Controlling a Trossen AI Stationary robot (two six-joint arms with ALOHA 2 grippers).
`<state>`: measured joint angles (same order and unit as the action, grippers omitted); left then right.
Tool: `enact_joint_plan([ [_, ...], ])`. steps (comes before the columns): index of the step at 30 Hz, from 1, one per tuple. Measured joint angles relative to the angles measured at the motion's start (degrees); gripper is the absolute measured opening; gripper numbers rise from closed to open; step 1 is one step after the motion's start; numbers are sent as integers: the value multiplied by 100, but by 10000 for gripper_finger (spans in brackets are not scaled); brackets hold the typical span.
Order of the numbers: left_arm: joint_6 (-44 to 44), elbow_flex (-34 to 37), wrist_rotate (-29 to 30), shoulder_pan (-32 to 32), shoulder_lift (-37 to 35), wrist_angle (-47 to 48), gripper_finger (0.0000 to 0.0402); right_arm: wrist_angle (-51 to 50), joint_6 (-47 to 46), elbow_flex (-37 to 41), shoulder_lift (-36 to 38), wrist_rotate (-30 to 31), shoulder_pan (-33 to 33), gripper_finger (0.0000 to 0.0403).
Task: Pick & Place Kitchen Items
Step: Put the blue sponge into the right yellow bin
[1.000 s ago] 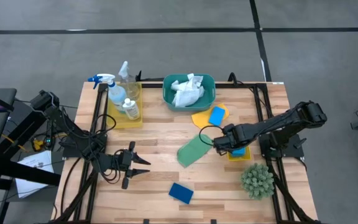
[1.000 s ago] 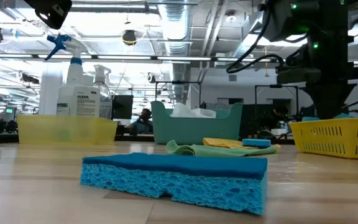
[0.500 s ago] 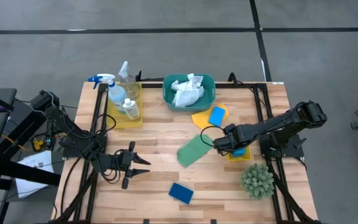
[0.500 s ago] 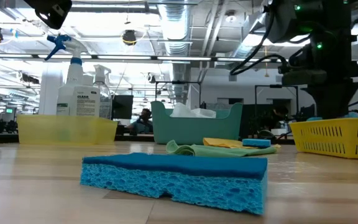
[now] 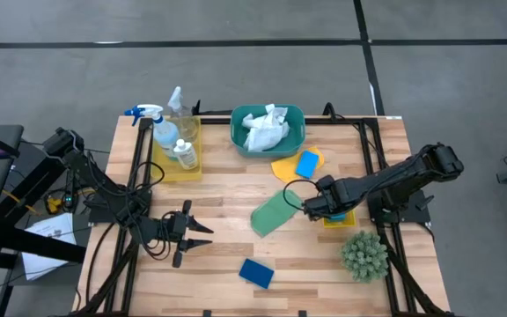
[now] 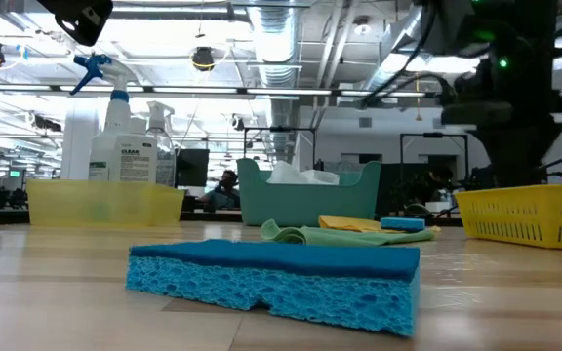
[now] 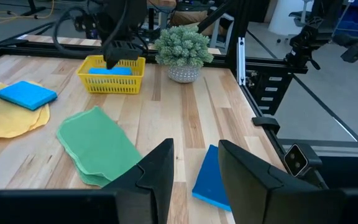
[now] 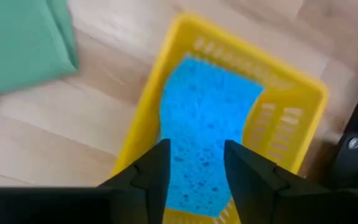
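Sponge (image 8: pixel 207 130) lengthwise in yellow tray (image 8: pixel 166 74)

A lab or workshop hall: exposed ceiling ducts (image 6: pixel 279 44), strip lights, grey concrete floor (image 5: pixel 236 79)

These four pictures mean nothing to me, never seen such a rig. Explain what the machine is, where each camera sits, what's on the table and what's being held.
It is a robot with two dark arms at a wooden table. One camera looks straight down, one sits level with the tabletop, and one rides on each wrist.

The right tool hangs open over a small yellow basket with a light-blue sponge lying in it, not gripped. The left tool waits open and empty near a dark-blue sponge.

Also on the table: a green cloth, a yellow cloth with another blue sponge on it, a teal basin holding a white cloth, a yellow tray with a spray bottle and two smaller bottles, and a spiky green plant.
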<state>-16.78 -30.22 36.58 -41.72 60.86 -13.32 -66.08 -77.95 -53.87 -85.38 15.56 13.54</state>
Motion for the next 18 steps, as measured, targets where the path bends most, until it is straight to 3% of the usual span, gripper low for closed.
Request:
enact_joint_plan([
  [8,-1,0,0,-1,0,2,122,208,1347,-915,-9,703,-170,160],
  [18,-2,0,0,-2,0,-2,122,920,3057,-1070,-84,550,-1115,128],
])
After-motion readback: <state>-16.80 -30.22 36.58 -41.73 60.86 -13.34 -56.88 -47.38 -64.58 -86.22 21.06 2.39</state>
